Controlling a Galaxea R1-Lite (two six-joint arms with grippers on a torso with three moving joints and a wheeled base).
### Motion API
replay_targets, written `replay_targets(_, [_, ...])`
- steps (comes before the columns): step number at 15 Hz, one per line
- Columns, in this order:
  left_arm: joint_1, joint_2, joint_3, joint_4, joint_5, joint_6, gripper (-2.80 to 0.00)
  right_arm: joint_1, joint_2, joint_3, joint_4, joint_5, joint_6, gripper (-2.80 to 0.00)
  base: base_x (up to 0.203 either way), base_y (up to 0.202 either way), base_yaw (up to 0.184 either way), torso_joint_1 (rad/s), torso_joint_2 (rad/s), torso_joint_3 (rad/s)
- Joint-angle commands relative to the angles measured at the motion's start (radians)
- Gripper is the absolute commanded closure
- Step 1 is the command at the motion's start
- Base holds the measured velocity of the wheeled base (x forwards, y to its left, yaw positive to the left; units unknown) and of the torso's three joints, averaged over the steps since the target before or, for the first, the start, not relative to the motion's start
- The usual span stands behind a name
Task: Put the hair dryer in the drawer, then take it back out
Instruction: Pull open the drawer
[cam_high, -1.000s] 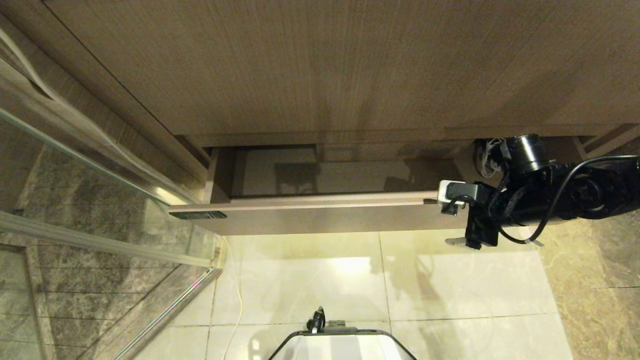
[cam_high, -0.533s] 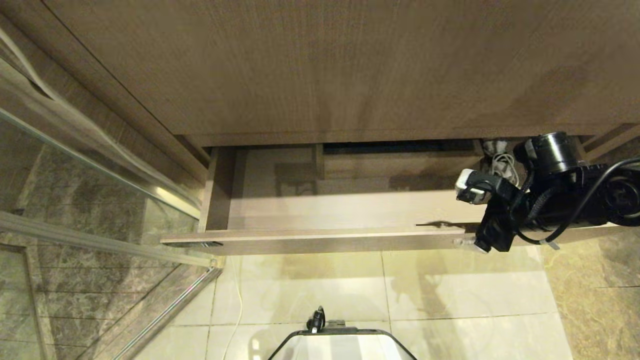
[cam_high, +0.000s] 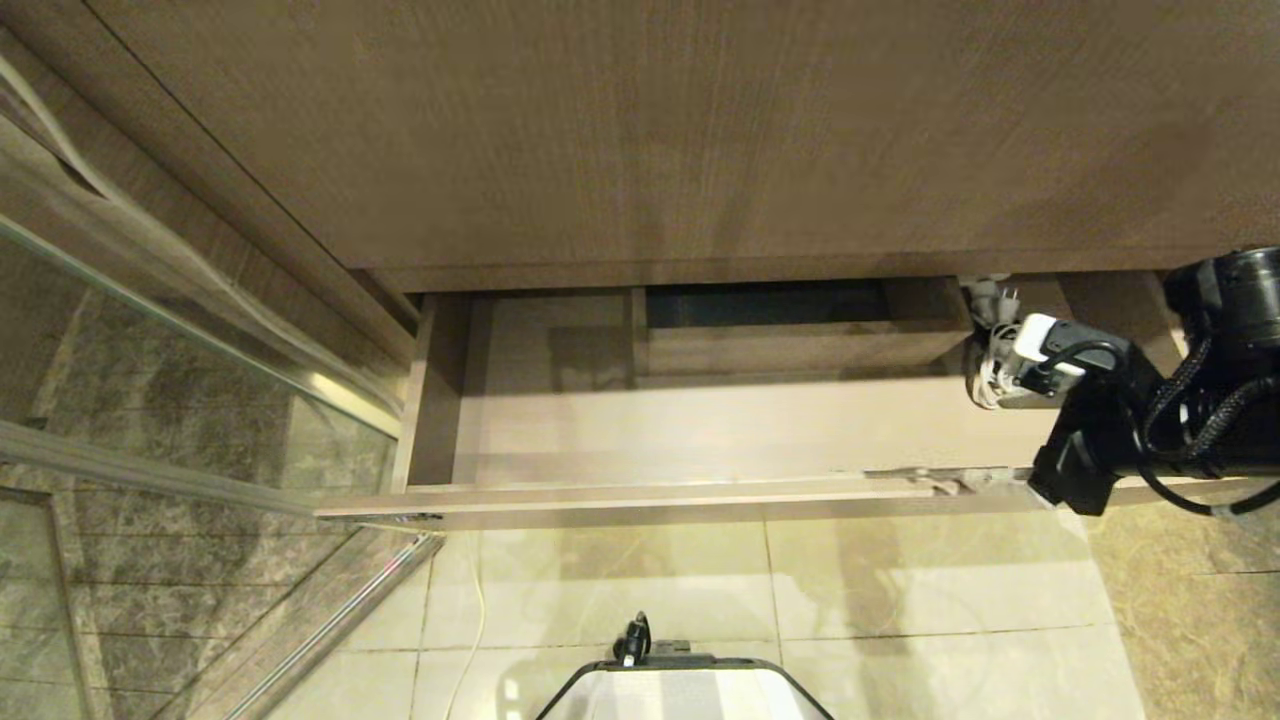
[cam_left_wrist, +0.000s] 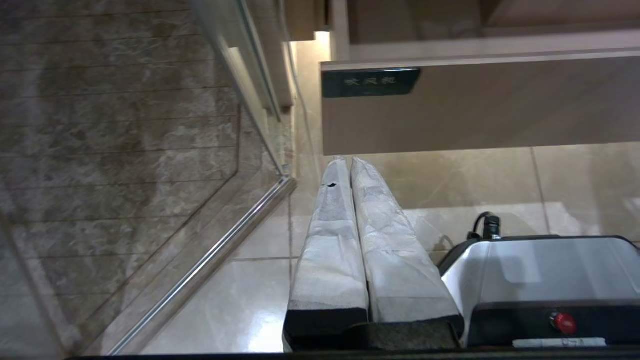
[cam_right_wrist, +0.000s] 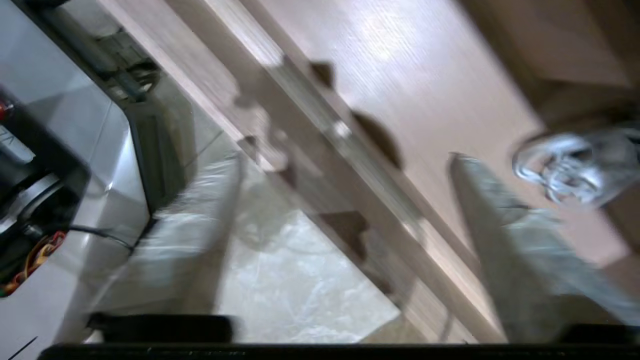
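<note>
**Spotter:** Wood-grain all round you. The drawer (cam_high: 700, 430) stands pulled out, and the hair dryer (cam_high: 1000, 365) lies in its far right corner, a white bundle of cord and body beside the boxed cutout (cam_high: 790, 335). Your right gripper (cam_right_wrist: 350, 235) sits over the drawer's front edge at that same right end, so the hair dryer lies just beyond it, deeper into the drawer.

**Operator:** Which way does it run, and is anything held?

**Spotter:** You can't tell its long axis; the arm covers much of it and the right wrist view is smeared. The right fingers (cam_right_wrist: 505, 250) stand well apart, straddling the front board, with nothing between them. Your left gripper (cam_left_wrist: 350, 165) hangs parked low near the base (cam_left_wrist: 540, 270), fingers pressed together, empty, well apart from the hair dryer. So the right arm is the nearer one.

**Operator:** Any writing?

**Spotter:** A dark label (cam_left_wrist: 370, 82) on the drawer's front left corner carries pale characters; they read 吹风机, "hair dryer".
</note>
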Motion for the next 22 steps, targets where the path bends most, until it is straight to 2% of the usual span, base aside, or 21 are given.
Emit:
replay_targets(1, [0.000, -0.002, 0.000, 0.000, 0.000, 0.000, 0.00, -0.006, -0.086, 0.037, 0.003, 0.001, -0.002, 0.00, 0.000, 0.000, 0.000, 0.000, 0.00, 0.000])
replay_targets(5, [0.000, 0.000, 0.000, 0.000, 0.000, 0.000, 0.00, -0.076, -0.205, 0.139, 0.013, -0.003, 0.003, 0.00, 0.000, 0.000, 0.000, 0.000, 0.00, 0.000])
replay_targets(7, [0.000, 0.000, 0.000, 0.000, 0.000, 0.000, 0.00, -0.105, -0.201, 0.129, 0.032, -0.007, 0.003, 0.00, 0.000, 0.000, 0.000, 0.000, 0.00, 0.000])
replay_targets(10, [0.000, -0.002, 0.000, 0.000, 0.000, 0.000, 0.00, -0.194, -0.193, 0.088, 0.058, -0.009, 0.007, 0.00, 0.000, 0.000, 0.000, 0.000, 0.00, 0.000])
replay_targets(14, [0.000, 0.000, 0.000, 0.000, 0.000, 0.000, 0.00, -0.220, -0.218, 0.081, 0.066, -0.013, 0.097, 0.00, 0.000, 0.000, 0.000, 0.000, 0.00, 0.000])
replay_targets(18, [0.000, 0.000, 0.000, 0.000, 0.000, 0.000, 0.00, -0.220, -0.201, 0.083, 0.080, -0.083, 0.159, 0.00, 0.000, 0.000, 0.000, 0.000, 0.00, 0.000])
replay_targets(22, [0.000, 0.000, 0.000, 0.000, 0.000, 0.000, 0.00, -0.220, -0.057, 0.014, 0.051, -0.192, 0.268, 0.00, 0.000, 0.000, 0.000, 0.000, 0.00, 0.000])
